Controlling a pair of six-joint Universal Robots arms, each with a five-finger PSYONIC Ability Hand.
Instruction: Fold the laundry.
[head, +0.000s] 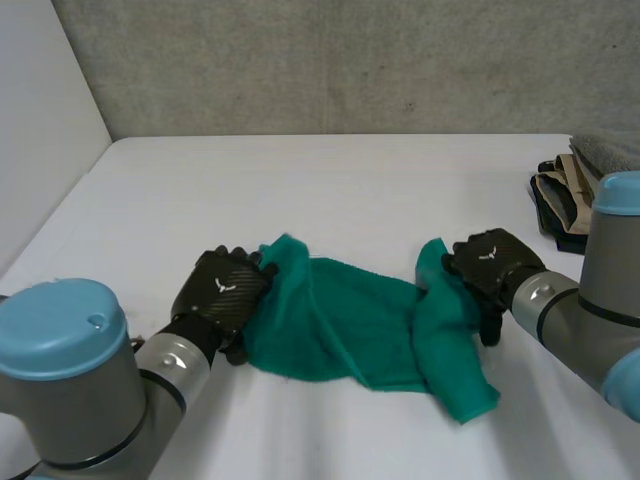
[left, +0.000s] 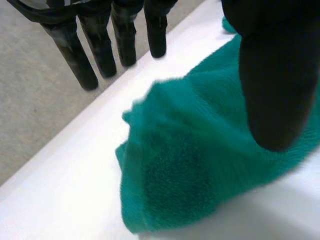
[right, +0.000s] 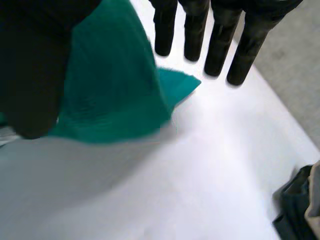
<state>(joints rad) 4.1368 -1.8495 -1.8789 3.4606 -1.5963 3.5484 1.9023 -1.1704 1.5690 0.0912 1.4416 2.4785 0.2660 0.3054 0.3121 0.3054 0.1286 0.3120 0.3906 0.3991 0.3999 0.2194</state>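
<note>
Watching the head view, I see the crumpled teal terry towel (head: 350, 325) lying on the white table (head: 330, 190), a little toward 6 o'clock from its middle. My left hand (head: 222, 290) sits at the towel's 9 o'clock end, where a corner pokes up beside it. In its wrist view the fingers (left: 75, 55) are straight and spread, clear of the cloth, and the thumb (left: 275, 85) hangs over the towel without pinching it. My right hand (head: 495, 262) sits at the 3 o'clock end. Its fingers (right: 220, 45) are straight too, and a raised towel corner stands between them and the thumb (right: 35, 85), unclamped. A stack of folded grey, beige and black clothes (head: 565, 205) rests at the table's 3 o'clock edge.
</note>
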